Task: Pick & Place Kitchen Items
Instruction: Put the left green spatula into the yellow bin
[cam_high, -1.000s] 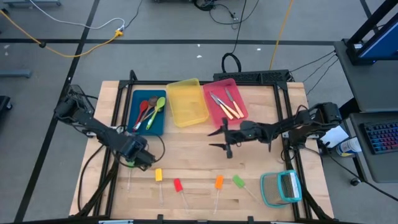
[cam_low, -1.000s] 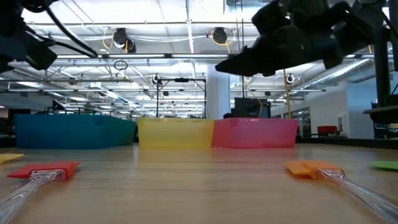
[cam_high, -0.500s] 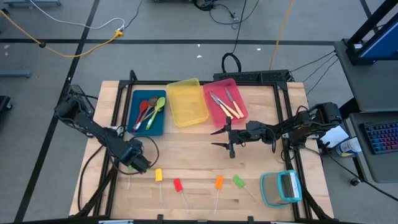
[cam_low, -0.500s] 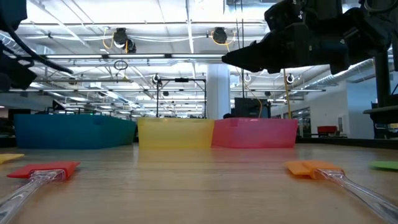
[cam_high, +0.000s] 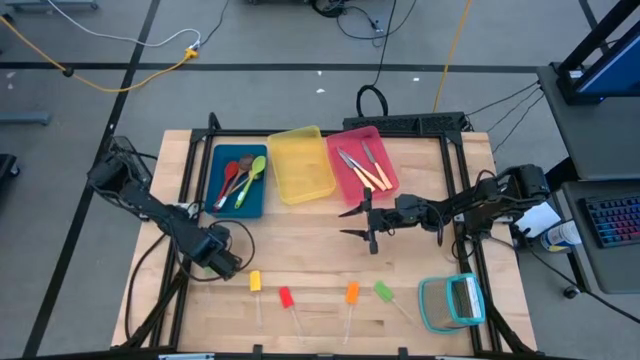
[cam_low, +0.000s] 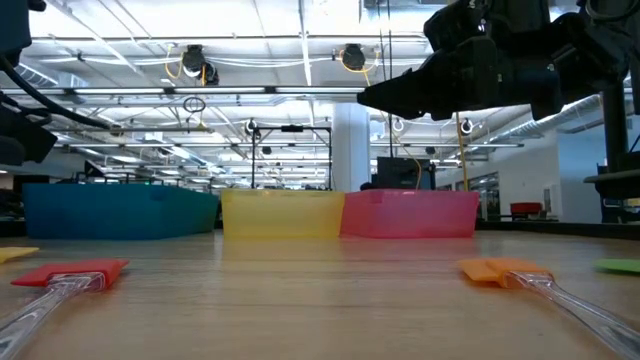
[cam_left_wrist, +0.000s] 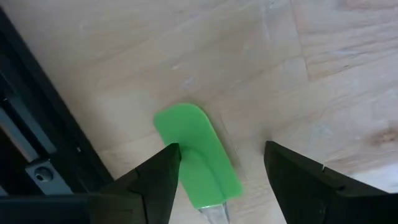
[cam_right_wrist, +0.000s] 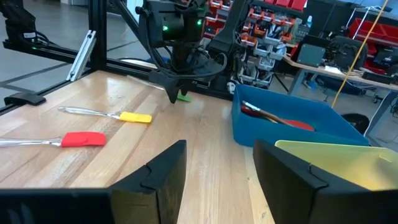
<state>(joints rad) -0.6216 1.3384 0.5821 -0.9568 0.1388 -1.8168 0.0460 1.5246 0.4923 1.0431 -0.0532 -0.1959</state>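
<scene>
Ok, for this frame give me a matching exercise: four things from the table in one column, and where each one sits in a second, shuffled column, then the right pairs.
Things
1. Light-orange-handled knives
2. Red, green and brown spoons
3. Green-headed clear-handled stick under the left gripper
4. Teal-framed square object

Places
A. In the blue bin
B. On the bare wood, between open fingers
C. In the pink bin
D. At the table's near right corner in the high view

Pairs: 1-C, 2-A, 3-B, 4-D
</scene>
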